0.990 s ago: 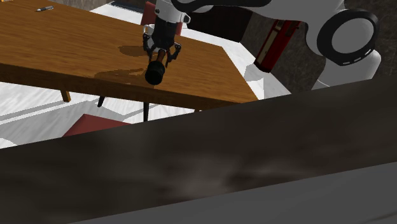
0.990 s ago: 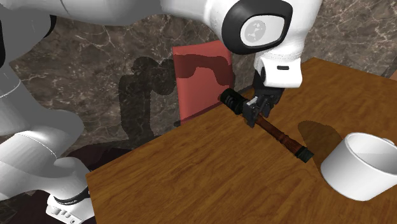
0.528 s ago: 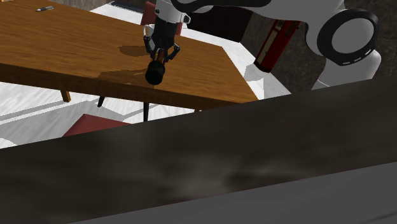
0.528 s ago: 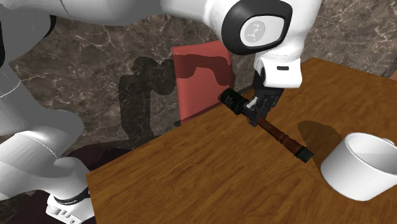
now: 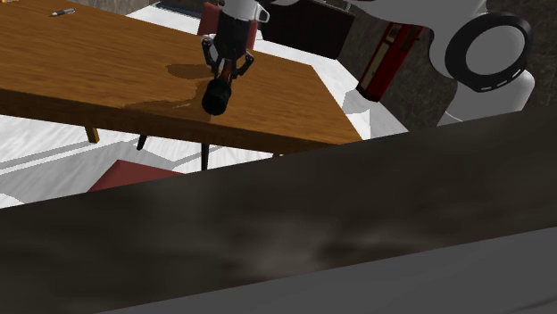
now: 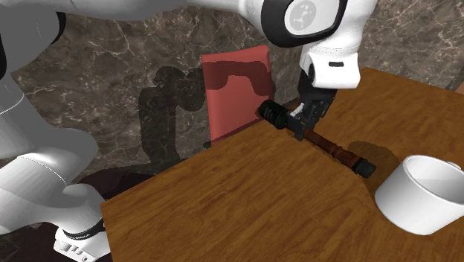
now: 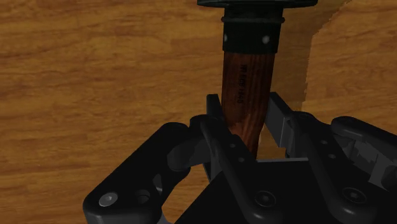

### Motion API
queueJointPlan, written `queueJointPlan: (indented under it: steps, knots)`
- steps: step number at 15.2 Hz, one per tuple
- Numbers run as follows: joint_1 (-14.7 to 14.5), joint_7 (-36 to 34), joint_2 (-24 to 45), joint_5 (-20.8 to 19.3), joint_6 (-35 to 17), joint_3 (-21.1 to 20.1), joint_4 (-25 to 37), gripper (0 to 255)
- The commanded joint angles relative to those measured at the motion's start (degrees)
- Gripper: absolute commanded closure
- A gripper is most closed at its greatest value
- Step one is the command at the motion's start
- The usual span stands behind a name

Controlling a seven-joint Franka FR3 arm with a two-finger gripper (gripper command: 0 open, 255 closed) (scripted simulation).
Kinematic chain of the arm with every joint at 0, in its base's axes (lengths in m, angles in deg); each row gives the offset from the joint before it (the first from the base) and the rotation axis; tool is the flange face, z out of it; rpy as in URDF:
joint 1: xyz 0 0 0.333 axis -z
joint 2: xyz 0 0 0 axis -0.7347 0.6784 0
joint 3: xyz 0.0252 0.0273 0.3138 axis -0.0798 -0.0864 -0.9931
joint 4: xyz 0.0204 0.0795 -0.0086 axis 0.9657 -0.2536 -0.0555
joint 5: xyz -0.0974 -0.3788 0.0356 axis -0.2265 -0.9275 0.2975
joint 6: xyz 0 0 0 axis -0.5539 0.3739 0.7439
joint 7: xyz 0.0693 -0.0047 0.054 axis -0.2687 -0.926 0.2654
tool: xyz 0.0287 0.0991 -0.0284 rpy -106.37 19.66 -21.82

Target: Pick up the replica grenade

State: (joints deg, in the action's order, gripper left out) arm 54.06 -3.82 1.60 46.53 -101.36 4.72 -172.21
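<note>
The replica grenade is a stick type with a brown wooden handle and black ends. My gripper is shut on the handle near the thicker black head, and the handle slants down toward a white cup. In the shoulder view the gripper holds it a little above the wooden table, with one black end facing the camera. In the wrist view both fingers clasp the handle, and the gripper looks down on the wood.
A large white cup stands on the table close to the grenade's lower end. A red chair is behind the table edge and another beneath it. A small dark object lies far off. The dark stand is in the foreground.
The gripper has risen with the grenade clasped in it. The grenade's lower end has lifted and swung slightly toward the cup.
</note>
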Motion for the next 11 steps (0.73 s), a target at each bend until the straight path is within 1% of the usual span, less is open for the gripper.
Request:
queueJointPlan:
  steps: [1, 9, 11]
  knots:
    - [0.0, 0.0, 0.0, 0.0, 1.7, 0.0, 1.7, 255]
    - [-0.4, -0.4, 0.9, -0.4, 8.2, -0.2, 9.0, 255]
    - [-0.4, -0.4, 1.0, -0.4, 8.3, -0.2, 9.2, 255]
